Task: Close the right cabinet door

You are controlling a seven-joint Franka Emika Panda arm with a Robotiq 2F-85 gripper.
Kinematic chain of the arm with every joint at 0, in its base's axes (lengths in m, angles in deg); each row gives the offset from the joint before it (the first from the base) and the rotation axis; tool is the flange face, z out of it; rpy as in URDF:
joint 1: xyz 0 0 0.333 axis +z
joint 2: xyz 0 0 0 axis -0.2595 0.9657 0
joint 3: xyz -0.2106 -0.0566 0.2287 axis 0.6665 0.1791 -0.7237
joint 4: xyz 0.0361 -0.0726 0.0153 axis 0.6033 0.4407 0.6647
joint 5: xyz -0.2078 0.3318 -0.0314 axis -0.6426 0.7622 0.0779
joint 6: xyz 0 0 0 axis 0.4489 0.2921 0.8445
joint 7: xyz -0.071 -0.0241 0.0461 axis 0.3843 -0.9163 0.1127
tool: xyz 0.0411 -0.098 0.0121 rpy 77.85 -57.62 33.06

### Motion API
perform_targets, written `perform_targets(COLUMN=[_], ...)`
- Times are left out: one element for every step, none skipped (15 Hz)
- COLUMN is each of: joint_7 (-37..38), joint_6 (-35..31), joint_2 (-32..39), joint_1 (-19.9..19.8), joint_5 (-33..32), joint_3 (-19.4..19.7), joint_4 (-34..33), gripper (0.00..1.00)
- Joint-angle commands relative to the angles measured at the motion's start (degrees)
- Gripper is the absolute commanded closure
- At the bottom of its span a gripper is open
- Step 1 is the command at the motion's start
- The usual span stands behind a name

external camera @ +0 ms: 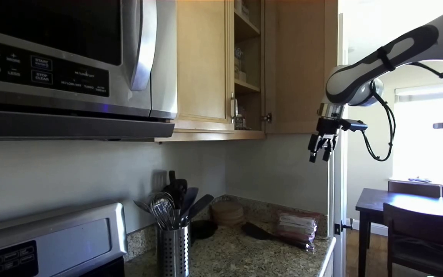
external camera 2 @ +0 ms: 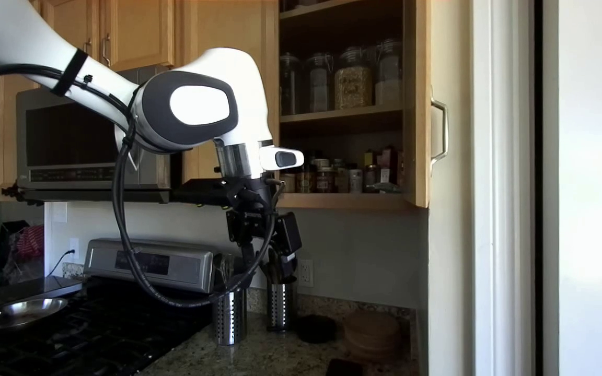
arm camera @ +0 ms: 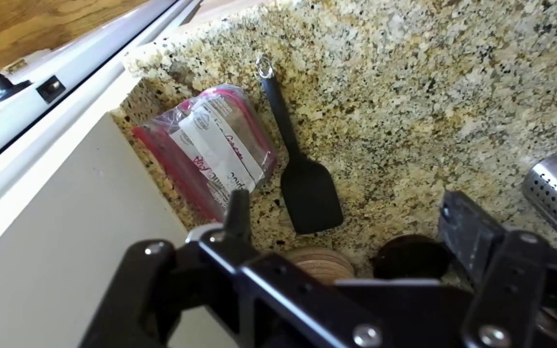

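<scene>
Wrist view shows the claw (arm camera: 342, 208) with its fingers apart, above the counter (arm camera: 404, 96). In an exterior view, the right door (external camera 2: 419, 104) stands open, higher than the claw and to its right.

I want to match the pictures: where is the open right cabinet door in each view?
In an exterior view: right cabinet door, top, right of centre, inner face showing.
In an exterior view: right cabinet door, upper right, nearly edge-on.
Wrist view: not in it.
Shared landmark: round tan stack, in all three views.
</scene>
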Motion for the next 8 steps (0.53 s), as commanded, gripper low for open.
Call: perform_targets(joint_7=[-4.45, -6.11, -7.87, -9.80, -11.26, -12.67, -13.87, -14.78], joint_6=[-2.61, -3.38, -4.06, -4.16, -4.20, -4.21, -3.90, -3.96], joint_2=[-0.58, -0.60, -0.66, -0.70, -0.65, -0.58, -0.45, -0.30], joint_1=[0.19, -0.06, -0.27, -0.37, -0.43, -0.55, -0.61, -0.87], joint_5=[1.10, 0.85, 0.43, 0.41, 0.68, 0.87, 0.99, 0.88], joint_3=[1.67, 2.41, 3.17, 4.13, 5.07, 6.08, 6.96, 7.82], joint_4=[-0.82, -1.39, -1.88, -2.36, -2.86, -3.32, -3.86, -4.33], gripper=[0.00, 0.00, 0.00, 0.00, 0.00, 0.00, 0.00, 0.00])
